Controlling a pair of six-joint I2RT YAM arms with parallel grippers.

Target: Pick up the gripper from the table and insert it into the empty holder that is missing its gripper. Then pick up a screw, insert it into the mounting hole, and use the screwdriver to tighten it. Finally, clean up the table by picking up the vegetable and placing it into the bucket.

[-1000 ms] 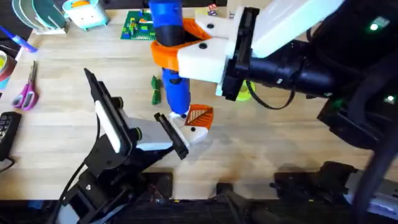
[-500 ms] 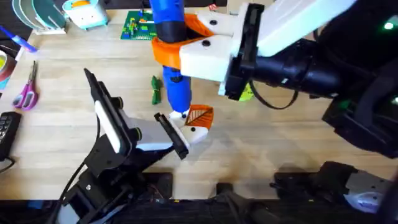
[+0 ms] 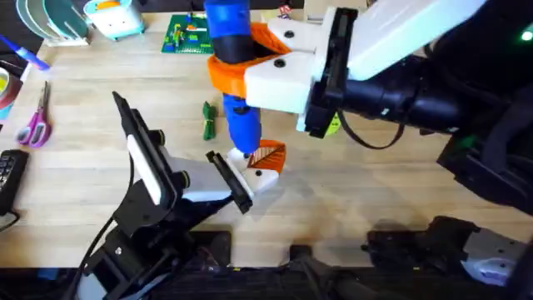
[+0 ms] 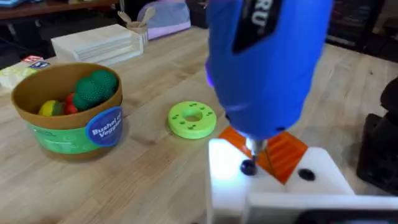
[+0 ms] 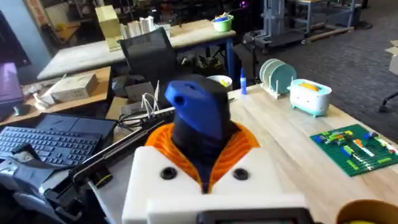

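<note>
Right pincer (image 3: 250,62) is clamped on the screwdriver (image 3: 237,92), held upright with its bit down on a black screw (image 4: 248,167) in the white holder (image 4: 280,186), right beside the orange gripper (image 3: 268,154). Left pincer (image 3: 218,177): can't tell if it's open or closed. Vegetable (image 3: 208,119) lies on the tabletop (image 3: 350,200) at 9 o'clock of the screwdriver; bucket (image 4: 68,118) sits at 9 o'clock of the lime disc (image 4: 192,119), holding a green round toy (image 4: 95,87) plus yellow and red pieces.
</note>
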